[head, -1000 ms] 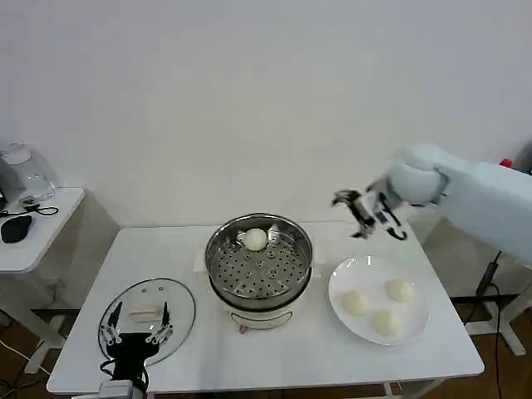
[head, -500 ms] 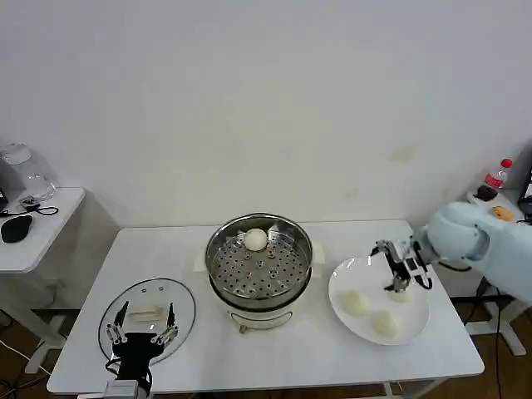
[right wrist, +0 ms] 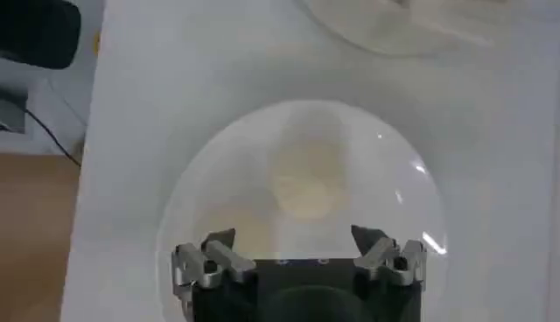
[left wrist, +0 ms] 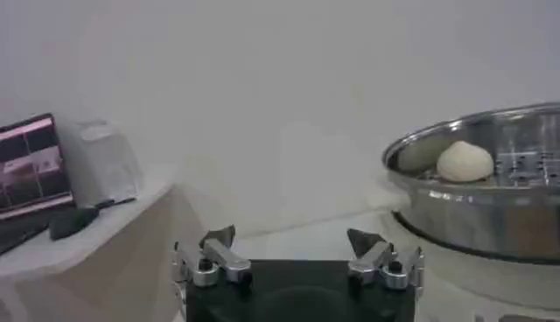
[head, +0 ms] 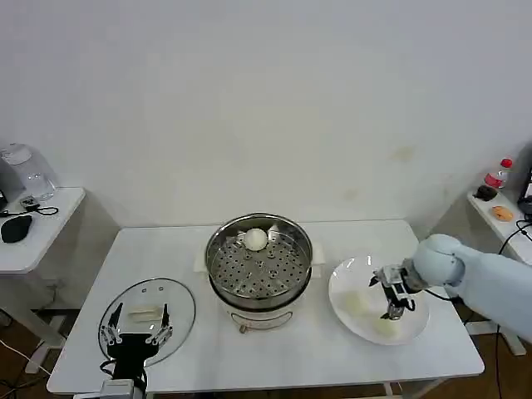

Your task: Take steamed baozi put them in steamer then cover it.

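The steamer (head: 258, 268) stands mid-table with one steamed baozi (head: 255, 239) on its perforated tray; the left wrist view has the steamer (left wrist: 490, 201) and that baozi (left wrist: 465, 162) too. To its right is a white plate (head: 343, 278) with two pale baozi (head: 356, 303) showing. My right gripper (head: 391, 304) hangs low over the plate's right half, open and holding nothing. In the right wrist view a baozi (right wrist: 306, 179) lies on the plate (right wrist: 210, 175) just ahead of the right gripper (right wrist: 300, 249). My left gripper (head: 137, 330) rests open over the glass lid (head: 170, 303).
A low side table (head: 33, 237) with a clear jug (head: 21, 170) and a black mouse stands at the far left. A shelf with a bottle (head: 497, 174) sits at the right. Bare tabletop runs in front of the steamer and behind the plate.
My right gripper has come from behind the plate forward and down over it, and now covers the far-right baozi. The left arm, lid and steamer stay put.
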Motion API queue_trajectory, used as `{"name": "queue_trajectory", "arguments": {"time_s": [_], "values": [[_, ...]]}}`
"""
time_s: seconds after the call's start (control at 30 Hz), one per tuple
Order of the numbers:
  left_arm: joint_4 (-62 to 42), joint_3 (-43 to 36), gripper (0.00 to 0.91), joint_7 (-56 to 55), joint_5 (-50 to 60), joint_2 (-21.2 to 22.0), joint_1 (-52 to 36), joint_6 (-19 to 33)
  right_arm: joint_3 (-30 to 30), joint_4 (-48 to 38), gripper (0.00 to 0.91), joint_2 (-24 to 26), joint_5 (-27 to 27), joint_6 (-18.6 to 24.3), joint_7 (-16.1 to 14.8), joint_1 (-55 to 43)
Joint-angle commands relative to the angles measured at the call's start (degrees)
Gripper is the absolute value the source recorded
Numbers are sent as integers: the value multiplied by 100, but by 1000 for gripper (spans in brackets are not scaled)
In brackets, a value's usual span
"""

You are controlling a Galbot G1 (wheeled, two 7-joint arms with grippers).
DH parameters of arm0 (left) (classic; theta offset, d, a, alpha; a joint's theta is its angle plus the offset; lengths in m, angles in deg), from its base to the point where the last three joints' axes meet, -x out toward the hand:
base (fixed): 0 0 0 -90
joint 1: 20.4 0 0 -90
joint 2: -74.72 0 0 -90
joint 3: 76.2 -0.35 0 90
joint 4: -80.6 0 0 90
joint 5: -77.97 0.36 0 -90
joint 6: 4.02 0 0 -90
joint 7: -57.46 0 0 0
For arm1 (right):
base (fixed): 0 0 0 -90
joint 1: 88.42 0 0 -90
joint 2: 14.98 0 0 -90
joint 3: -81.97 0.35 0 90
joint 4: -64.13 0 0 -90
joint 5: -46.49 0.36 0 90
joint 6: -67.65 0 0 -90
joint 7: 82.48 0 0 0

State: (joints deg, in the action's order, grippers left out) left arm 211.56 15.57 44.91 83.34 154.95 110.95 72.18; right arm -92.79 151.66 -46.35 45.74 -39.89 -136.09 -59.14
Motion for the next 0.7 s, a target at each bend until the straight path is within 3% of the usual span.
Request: {"name": "queue_trajectory", "arguments": {"time_s": [0.03,0.5,0.67,0.7], "values": [[-17,19,907,1,2,0,-8,4,229,-463,907,-416,-101,-2,-6,427],[-65,35,907,2,4,22,-43,2,346,-772,887,-858,-108,-14,70,507],[-74,39,907,0,0,31,-49,5,342,-745,756,-841,-173,-74,54,477],[-76,39,907,-1,-2,35,-53,5,335,-740,685,-833,-172,-82,43,469]]}}
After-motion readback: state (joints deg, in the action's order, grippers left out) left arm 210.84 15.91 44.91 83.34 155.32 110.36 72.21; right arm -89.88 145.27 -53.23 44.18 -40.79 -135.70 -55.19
